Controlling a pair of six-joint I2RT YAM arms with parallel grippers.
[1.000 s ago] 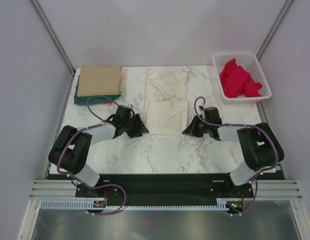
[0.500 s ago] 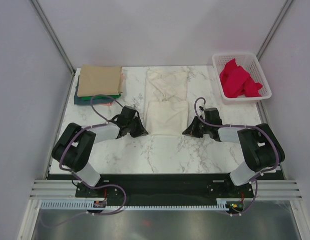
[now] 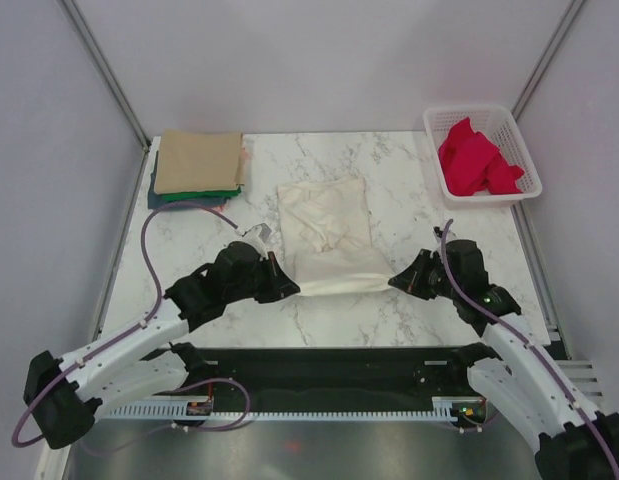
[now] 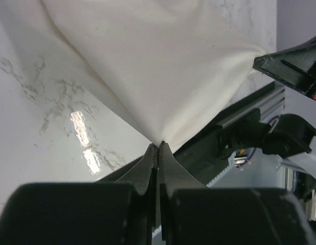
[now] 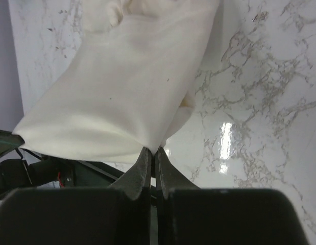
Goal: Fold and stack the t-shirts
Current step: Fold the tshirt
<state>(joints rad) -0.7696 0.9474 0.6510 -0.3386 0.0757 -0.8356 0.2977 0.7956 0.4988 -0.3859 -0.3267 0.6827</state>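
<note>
A cream t-shirt lies partly folded in the middle of the table, its near edge lifted and stretched between both grippers. My left gripper is shut on its near left corner, with the cloth fanning out from the closed tips. At the near right corner my right gripper is shut on the cloth, which leaves its tips. A stack of folded t-shirts, tan on top with green and teal below, sits at the far left corner.
A white mesh basket holding red cloth stands at the far right. The black base rail runs along the near edge. Grey walls close in the left and right sides.
The left gripper has shut on the shirt's near left corner. Both arms have pulled back toward the near edge, lifting that edge and dragging the shirt nearer, so it looks shorter.
</note>
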